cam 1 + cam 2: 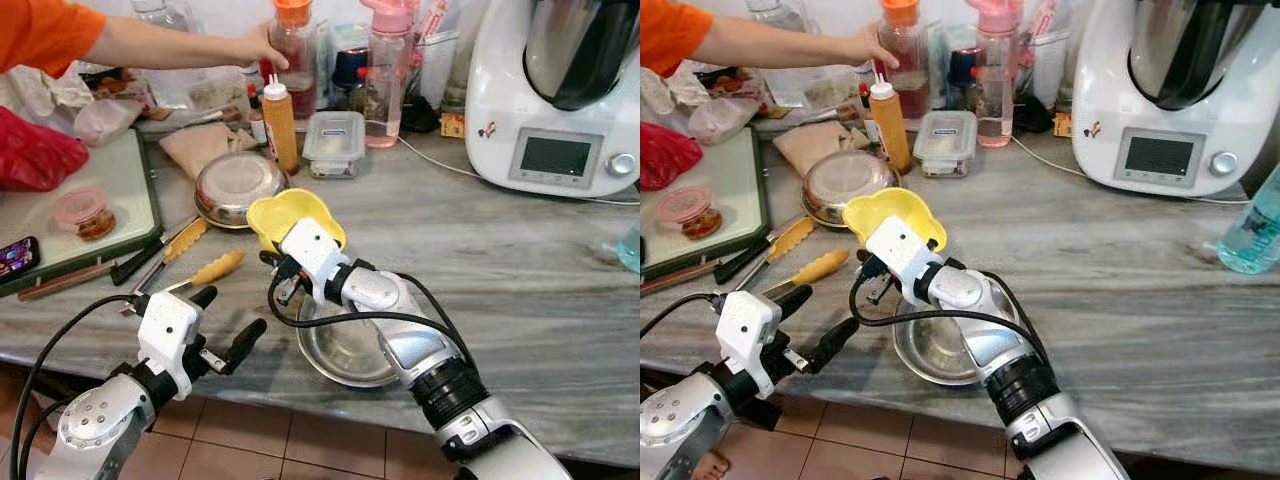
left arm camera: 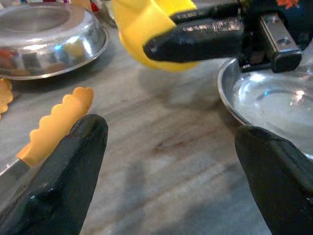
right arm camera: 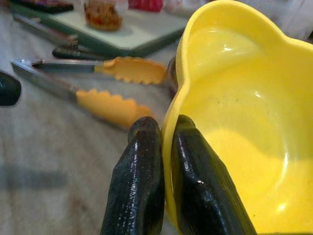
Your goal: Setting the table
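My right gripper [image 1: 275,258] is shut on the rim of a yellow lobed bowl [image 1: 290,216], one finger inside the wall and one outside [image 3: 139,171]. It holds the bowl tilted, just above the counter and beyond a steel bowl [image 1: 345,350] that sits at the counter's front edge. My left gripper [image 1: 228,320] stands open near that edge, left of the steel bowl, with nothing between its fingers [image 2: 58,171]. Yellow-tipped tongs [image 1: 200,272] lie to the left of the yellow bowl.
An upturned steel bowl [image 1: 238,185] sits behind the yellow one. A person's arm [image 1: 170,42] reaches toward bottles [image 1: 280,120] at the back. A green-rimmed board [image 1: 120,190] holds a jar [image 1: 82,212] and a phone [image 1: 15,256]. A white kitchen machine [image 1: 560,100] stands back right.
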